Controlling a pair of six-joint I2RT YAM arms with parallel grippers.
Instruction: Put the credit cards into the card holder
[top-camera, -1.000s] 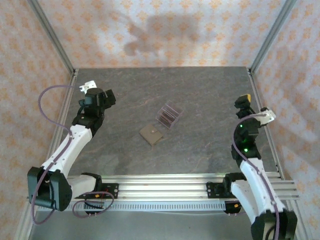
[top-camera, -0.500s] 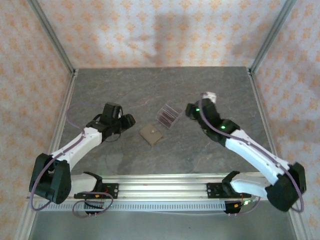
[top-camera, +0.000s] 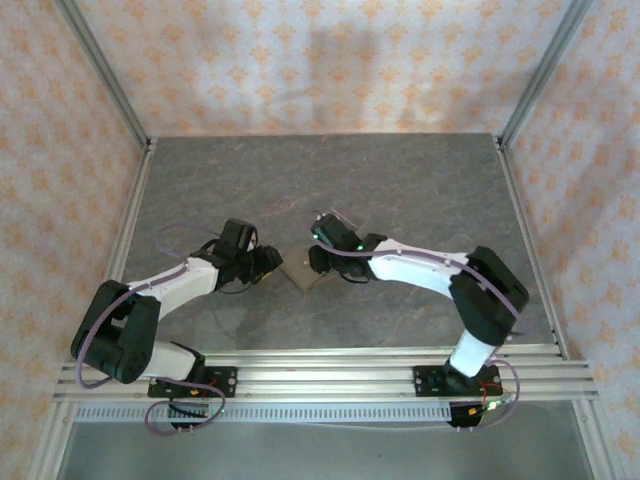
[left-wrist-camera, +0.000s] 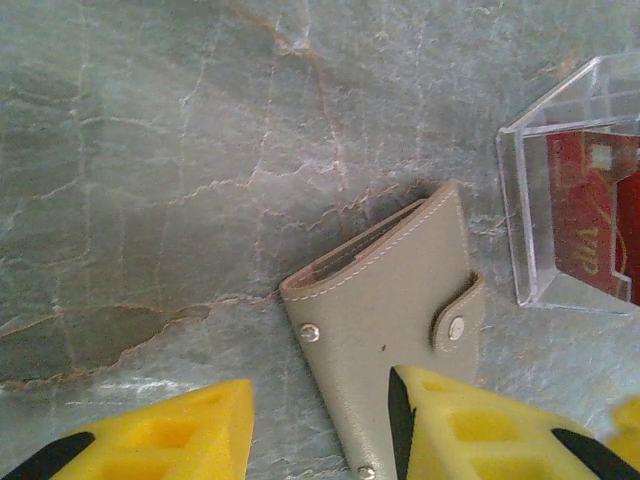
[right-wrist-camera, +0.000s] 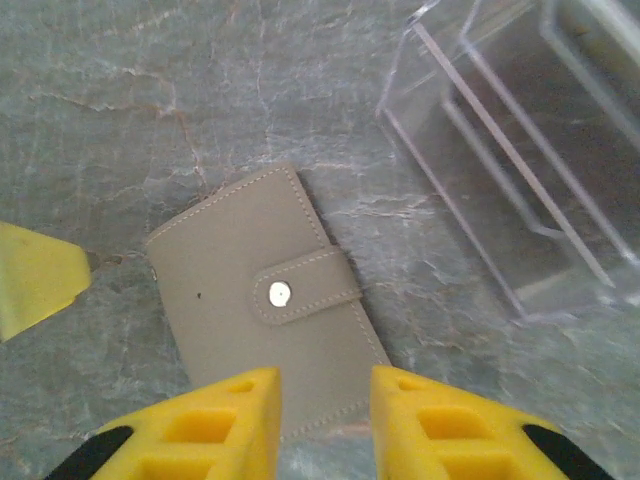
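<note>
No card is in yet: the card holder lies snapped shut, the credit cards sit in the clear stand beside it, and over it hover the empty left gripper, half-wide, and right gripper, narrow.

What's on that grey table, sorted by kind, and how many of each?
Robot arms: 2, left arm and right arm
Brown card holder: 1
Clear plastic stand: 1
Red card inside the stand: 1 seen, more may hide
Total: 5
</note>
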